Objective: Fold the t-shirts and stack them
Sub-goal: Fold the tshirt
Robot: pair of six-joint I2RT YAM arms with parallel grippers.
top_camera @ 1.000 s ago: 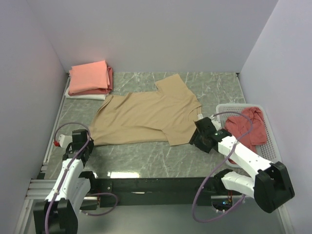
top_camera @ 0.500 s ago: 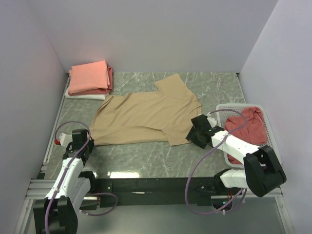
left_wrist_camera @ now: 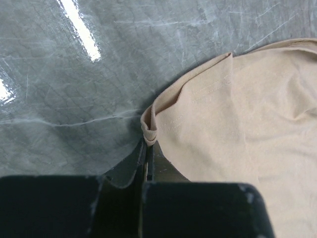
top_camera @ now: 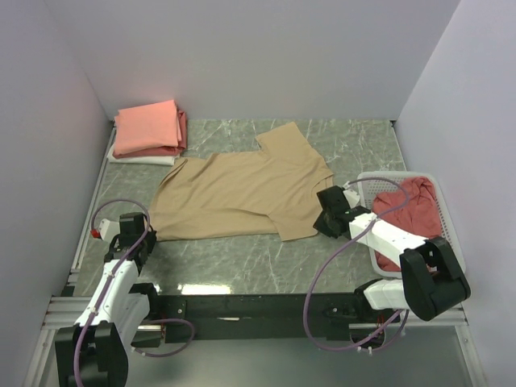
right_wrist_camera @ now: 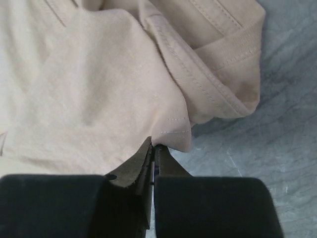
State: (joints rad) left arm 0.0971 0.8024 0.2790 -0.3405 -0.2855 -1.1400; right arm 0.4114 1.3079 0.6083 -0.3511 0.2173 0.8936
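Tan cotton short-sleeved t-shirt [top_camera: 242, 193] lies spread and wrinkled across the grey marbled table [top_camera: 242, 262]. Left pincer [left_wrist_camera: 148, 141] pinches a folded bit of its hem. Right pincer [right_wrist_camera: 154, 147] is pressed together at the shirt's opposite edge; whether cloth is caught cannot be told. Folded salmon-pink, red and white t-shirts [top_camera: 147, 129] sit stacked at the far left corner. Dusty red t-shirt [top_camera: 413, 205] lies crumpled in the white slatted plastic basket [top_camera: 446, 222] at the right.

One tan shirt [top_camera: 242, 193], three folded shirts [top_camera: 147, 129], one red shirt [top_camera: 415, 205], one basket [top_camera: 387, 176].
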